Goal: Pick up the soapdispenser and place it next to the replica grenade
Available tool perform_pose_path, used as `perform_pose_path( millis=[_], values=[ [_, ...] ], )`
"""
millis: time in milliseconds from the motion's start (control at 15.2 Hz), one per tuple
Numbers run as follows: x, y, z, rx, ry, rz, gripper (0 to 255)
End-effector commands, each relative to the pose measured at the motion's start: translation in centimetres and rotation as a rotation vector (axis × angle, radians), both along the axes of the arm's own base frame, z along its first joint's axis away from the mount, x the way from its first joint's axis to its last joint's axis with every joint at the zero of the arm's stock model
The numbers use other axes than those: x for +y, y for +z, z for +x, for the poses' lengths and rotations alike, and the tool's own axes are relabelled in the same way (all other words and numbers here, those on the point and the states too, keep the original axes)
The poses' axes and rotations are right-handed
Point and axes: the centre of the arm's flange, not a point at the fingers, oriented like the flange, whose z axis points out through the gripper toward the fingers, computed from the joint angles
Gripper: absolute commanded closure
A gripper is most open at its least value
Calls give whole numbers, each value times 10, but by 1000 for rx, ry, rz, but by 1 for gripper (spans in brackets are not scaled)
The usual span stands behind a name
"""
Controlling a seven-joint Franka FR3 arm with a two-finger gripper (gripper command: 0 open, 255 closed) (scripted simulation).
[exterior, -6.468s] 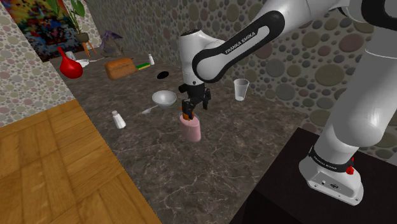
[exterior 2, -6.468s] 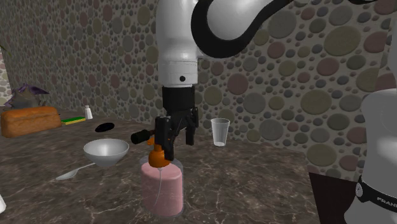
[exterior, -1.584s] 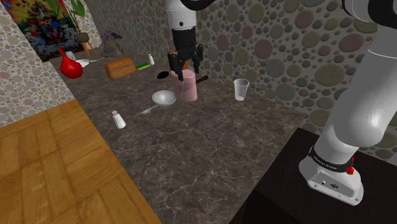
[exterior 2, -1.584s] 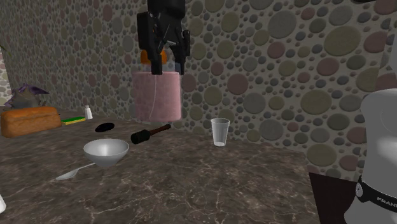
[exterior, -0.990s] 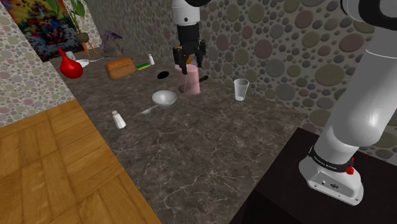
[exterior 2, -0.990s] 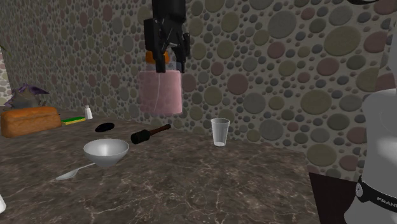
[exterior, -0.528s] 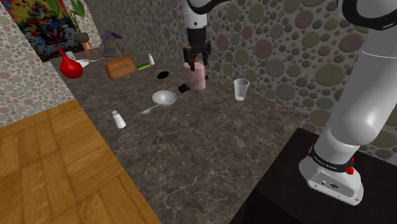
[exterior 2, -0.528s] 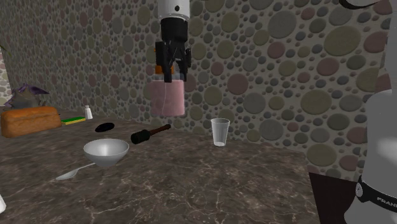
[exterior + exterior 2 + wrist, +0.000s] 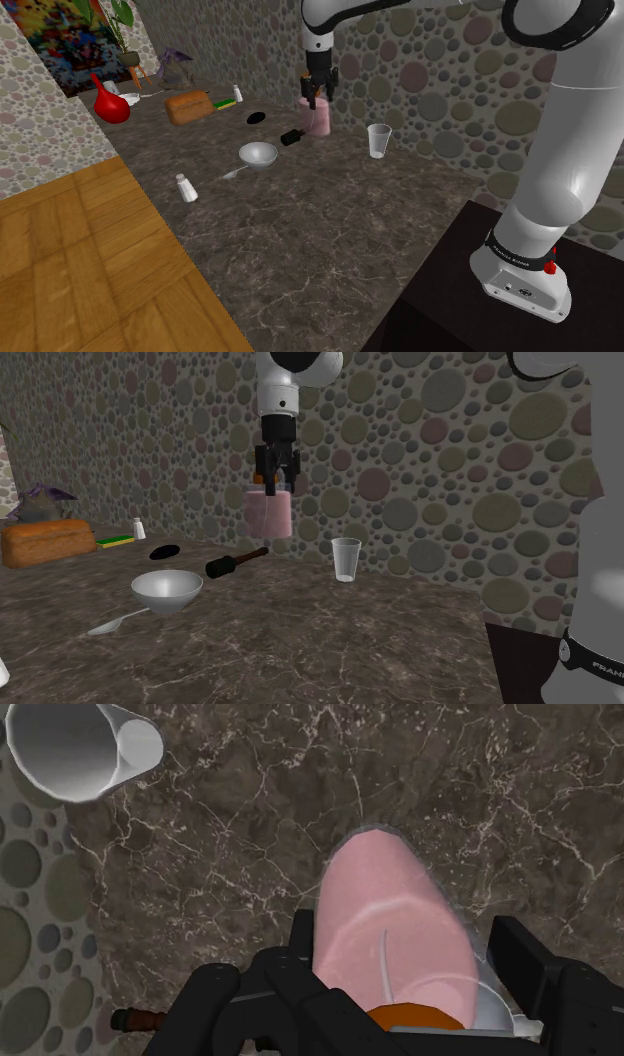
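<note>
Close to the pebbled wall (image 9: 450, 472), the black gripper (image 9: 277, 470) clamps the orange pump of a pink soapdispenser (image 9: 268, 514), which hangs straight below it, apparently clear of the marble counter (image 9: 300, 230). Down and to one side of the gripper lies the replica grenade (image 9: 236, 562); a clear cup (image 9: 346, 559) stands on the other side. Lowered carelessly, the bottle may strike the grenade and roll it, or slip from the narrow pump hold.

- Soap dispenser (image 9: 318, 120): pink body, translucent, smooth; orange pump top, opaque.
- Worktop (image 9: 300, 230): dark marble look, pale veins, slight sheen.
- Wall (image 9: 440, 70): pebble-patterned, matt.
- Cup (image 9: 378, 141): clear, see-through.
- Bowl (image 9: 257, 154): white, smooth.
- Floor (image 9: 90, 270): wood planks, grain showing.
- Arm (image 9: 560, 130): shell glossy white.
</note>
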Motion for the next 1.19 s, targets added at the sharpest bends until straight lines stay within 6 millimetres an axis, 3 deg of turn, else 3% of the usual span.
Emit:
perform_pose_path(
  millis=[0, 660, 1122],
  values=[
    [-25, -10, 13, -1, 1, 0, 255],
    [-135, -53, 70, -1, 1, 0, 255],
    [-141, -87, 73, -1, 1, 0, 255]
  ],
)
